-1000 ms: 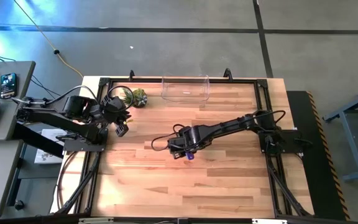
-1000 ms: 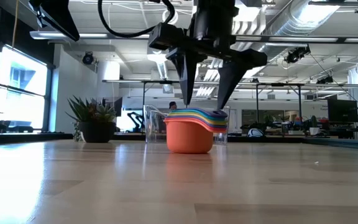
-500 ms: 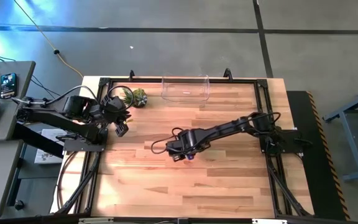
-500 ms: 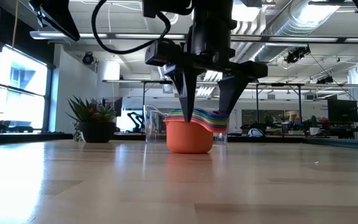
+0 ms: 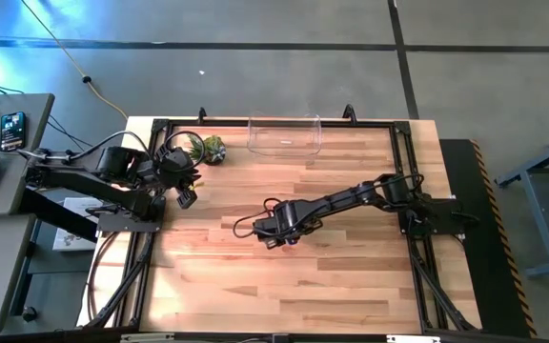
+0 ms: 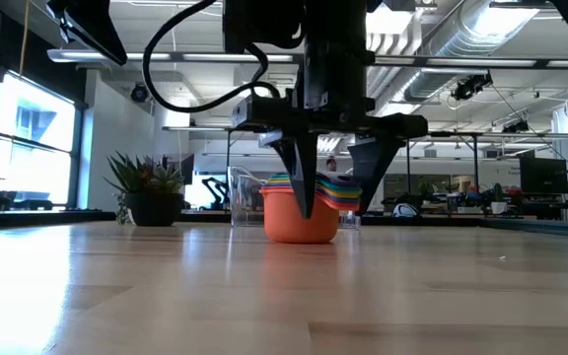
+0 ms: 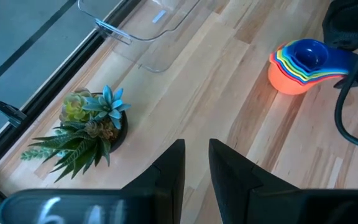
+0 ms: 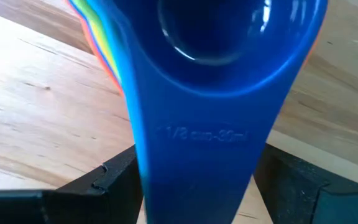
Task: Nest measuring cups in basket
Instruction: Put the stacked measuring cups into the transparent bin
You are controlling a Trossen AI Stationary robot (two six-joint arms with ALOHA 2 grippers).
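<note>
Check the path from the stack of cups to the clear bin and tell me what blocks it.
Nothing visible blocks it. The nested measuring cups sit mid-table with the right gripper open astride them. Bare wood runs from there to the basket at the far edge. The plant stands off to the side, by the waiting left gripper.

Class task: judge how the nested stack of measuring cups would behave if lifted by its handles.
The stack of measuring cups looks like thin plastic, so probably light and stiff. Its fanned handles, which the right gripper straddles open, may let cups slide apart. The rounded orange cup at the bottom might rock if nudged.
</note>
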